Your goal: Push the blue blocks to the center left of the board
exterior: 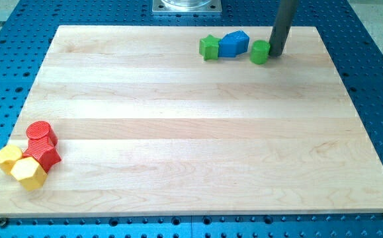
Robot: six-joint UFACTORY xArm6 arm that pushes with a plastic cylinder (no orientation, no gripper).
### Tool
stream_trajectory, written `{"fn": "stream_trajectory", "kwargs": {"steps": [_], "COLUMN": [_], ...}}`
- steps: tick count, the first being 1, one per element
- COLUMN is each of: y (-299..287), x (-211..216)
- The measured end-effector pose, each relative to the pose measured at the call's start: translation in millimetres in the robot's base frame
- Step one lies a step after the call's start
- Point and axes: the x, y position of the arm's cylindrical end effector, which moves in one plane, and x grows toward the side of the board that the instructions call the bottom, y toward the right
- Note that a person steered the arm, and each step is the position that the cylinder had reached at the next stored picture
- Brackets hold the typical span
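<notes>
The rod is a plain dark grey cylinder, smooth and matte, the same width all the way down, with a faint lighter sheen along one side. My tip [276,54] ends blunt and flat. At the bench's top edge sits a square silvery metal base plate [186,6] with a round opening.
</notes>
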Motion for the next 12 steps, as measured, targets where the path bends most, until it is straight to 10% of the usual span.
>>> {"fn": "stream_trajectory", "kwargs": {"steps": [3,7,12], "y": [-1.4,-160.3,-150.5], "x": [-86.3,72.9,18.2]}}
